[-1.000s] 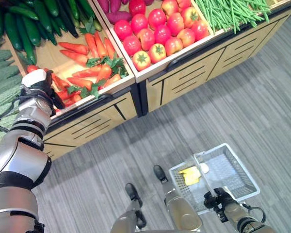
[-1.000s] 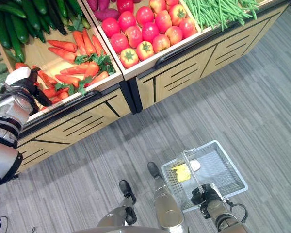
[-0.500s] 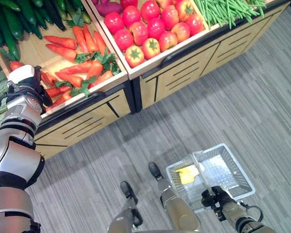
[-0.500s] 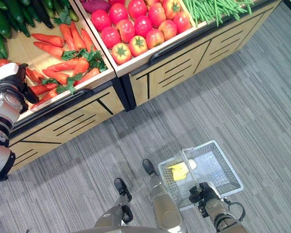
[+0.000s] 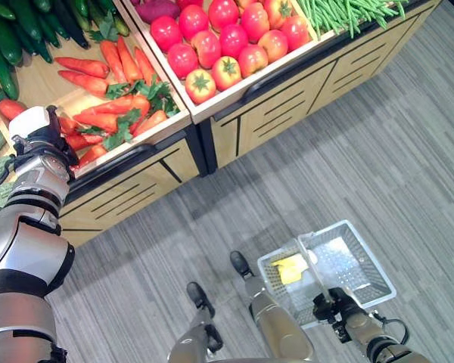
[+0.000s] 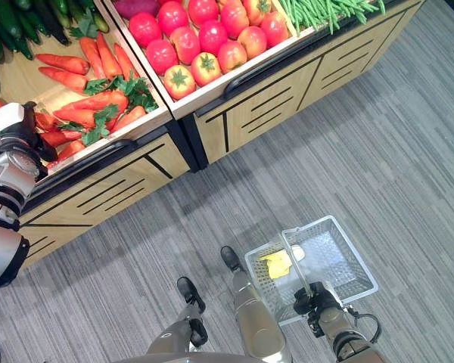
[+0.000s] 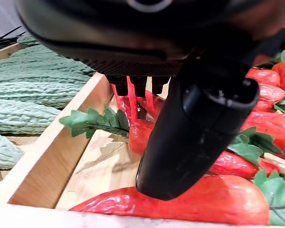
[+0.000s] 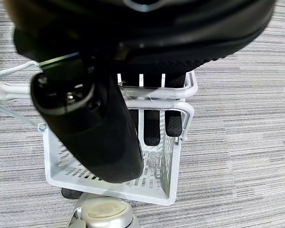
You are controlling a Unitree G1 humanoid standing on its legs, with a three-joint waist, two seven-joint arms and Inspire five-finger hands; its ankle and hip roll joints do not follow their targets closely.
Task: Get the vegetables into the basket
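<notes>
Upper left of frame: the dark left hand (image 5: 36, 142) is set at the near-left corner of the bin of orange leafy-topped carrots (image 5: 106, 121). The whole view has shifted since a second ago, so camera motion is assumed; against the carrots the hand has barely moved. In its wrist view the thumb is laid on one carrot, but whether anything is gripped cannot be told. No carrot is seen lifted, so the pick is probably just starting.

The raised pale wooden bin edge (image 7: 47, 161) is close beside the hand and must be cleared on the way out.

Centre: the grey carpeted floor (image 5: 234, 204) is open between the light wooden display stand (image 5: 287, 113) and the basket.

Lower right: the white plastic basket (image 5: 379, 266) is held low, the right hand (image 5: 337, 308) curled round its handle. A yellow item (image 5: 293, 270) lies inside; no vegetable can be made out.
</notes>
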